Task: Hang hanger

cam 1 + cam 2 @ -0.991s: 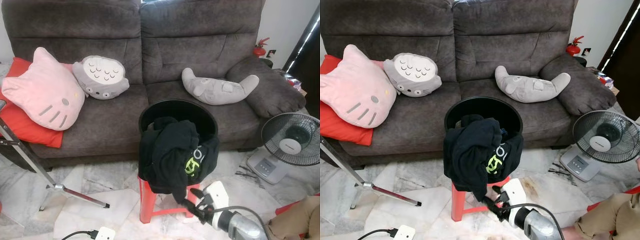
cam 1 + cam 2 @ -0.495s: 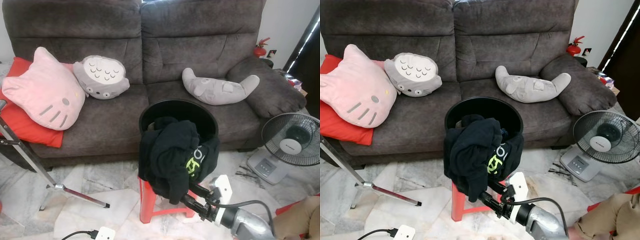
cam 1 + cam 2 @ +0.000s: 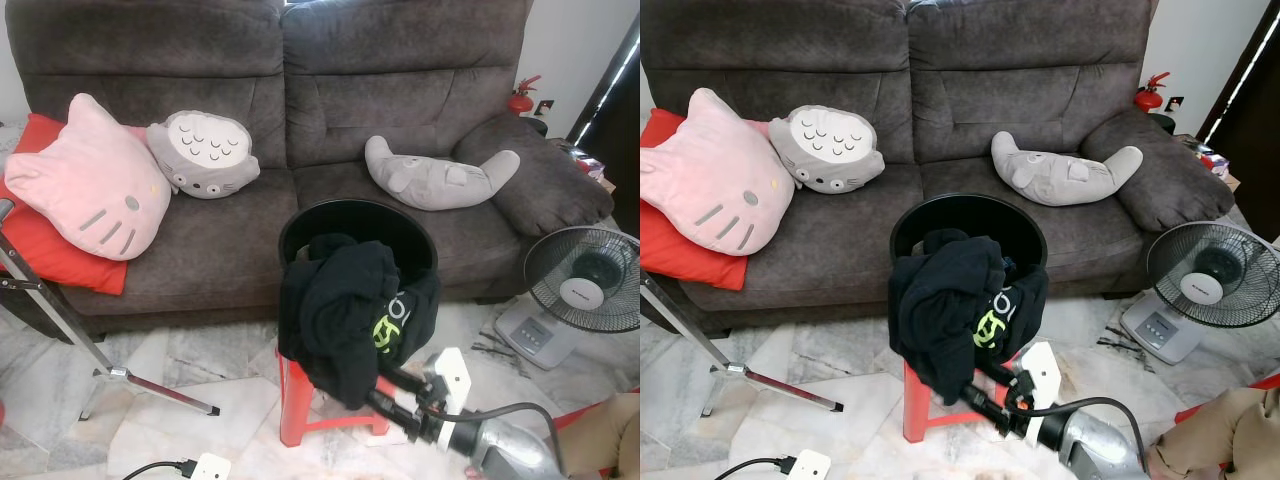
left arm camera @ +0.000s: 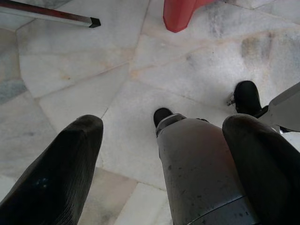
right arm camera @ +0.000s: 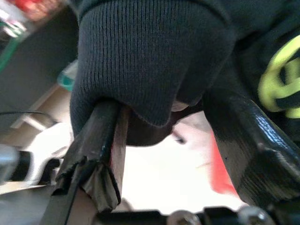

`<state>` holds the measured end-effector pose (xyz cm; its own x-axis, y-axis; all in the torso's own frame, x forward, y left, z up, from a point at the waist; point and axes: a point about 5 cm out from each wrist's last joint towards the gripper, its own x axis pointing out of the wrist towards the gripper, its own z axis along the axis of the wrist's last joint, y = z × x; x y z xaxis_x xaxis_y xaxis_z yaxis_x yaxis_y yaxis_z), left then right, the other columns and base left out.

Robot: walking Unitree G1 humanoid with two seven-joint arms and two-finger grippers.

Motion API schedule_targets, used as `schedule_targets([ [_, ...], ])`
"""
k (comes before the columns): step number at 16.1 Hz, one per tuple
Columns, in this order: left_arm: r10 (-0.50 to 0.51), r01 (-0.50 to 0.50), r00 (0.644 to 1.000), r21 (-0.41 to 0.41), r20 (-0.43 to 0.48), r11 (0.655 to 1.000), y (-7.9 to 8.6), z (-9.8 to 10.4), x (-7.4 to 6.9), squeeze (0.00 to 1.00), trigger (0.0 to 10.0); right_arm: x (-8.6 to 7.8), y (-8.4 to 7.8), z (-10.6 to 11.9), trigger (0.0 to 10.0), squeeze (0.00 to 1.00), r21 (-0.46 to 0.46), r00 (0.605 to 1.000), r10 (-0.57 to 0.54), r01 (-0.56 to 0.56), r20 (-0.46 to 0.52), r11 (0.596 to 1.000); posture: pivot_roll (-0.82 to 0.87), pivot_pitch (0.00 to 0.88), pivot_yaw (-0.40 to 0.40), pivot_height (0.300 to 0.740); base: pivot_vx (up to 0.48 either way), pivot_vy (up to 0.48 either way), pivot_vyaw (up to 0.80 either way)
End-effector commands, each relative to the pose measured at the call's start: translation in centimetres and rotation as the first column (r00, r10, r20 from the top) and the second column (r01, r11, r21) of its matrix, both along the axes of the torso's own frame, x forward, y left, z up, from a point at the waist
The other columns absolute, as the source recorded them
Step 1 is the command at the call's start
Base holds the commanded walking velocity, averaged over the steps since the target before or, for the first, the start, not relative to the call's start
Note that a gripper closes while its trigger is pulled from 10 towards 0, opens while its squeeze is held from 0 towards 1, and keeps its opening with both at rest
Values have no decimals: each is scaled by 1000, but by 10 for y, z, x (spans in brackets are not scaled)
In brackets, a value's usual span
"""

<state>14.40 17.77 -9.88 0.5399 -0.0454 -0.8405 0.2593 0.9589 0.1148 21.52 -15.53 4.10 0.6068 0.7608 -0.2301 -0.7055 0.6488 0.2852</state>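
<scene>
So the right gripper [image 3: 375, 392] is down low in front of the red stool [image 3: 292, 400], w/ its fingers spread wide around the hanging hem of the black garment [image 3: 345, 315]. In the right wrist view one finger [image 5: 101, 140] is tucked under the ribbed cuff [image 5: 150, 61] and the other sits beside the cloth, so it's open around the fabric, not clamped on it afaict. The garment is draped over the rim of the black bucket [image 3: 355, 225], which sits on the stool, right in front of the grey sofa [image 3: 300, 90]. Can't make out a hanger anywhere tbh. Left gripper [image 4: 159, 173] points down at the marble floor [image 4: 70, 84], fingers wide apart, holding nothing. On the sofa: pink cat cushion [image 3: 90, 185], grey owl-ish plush [image 3: 203, 153], grey seal-ish plush [image 3: 440, 172]. Standing fan [image 3: 582, 285] on the robot's right.
</scene>
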Motion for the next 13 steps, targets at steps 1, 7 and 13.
schedule_targets([
  [1, 4, -4, 998, -6, -61, 1000, -2, -6, -13, 0, 10000, 8, -3, 13, 10000, 0, -35, 996, -28, 31, 81, 999, -79, 0, -35, 740, 0, 0, 0],
  [7, 4, -5, 998, -7, -58, 1000, -2, -5, -13, 0, 10000, 18, 0, 25, 10000, 0, -221, 967, 39, 18, 251, 975, -81, 0, -36, 740, 0, 0, 0],
  [13, 3, -3, 998, -6, -59, 1000, -2, -6, -13, 0, 10000, 16, -1, 20, 10000, 0, -490, 907, 242, -46, 346, 871, -83, 0, -36, 740, 0, 0, 0],
])
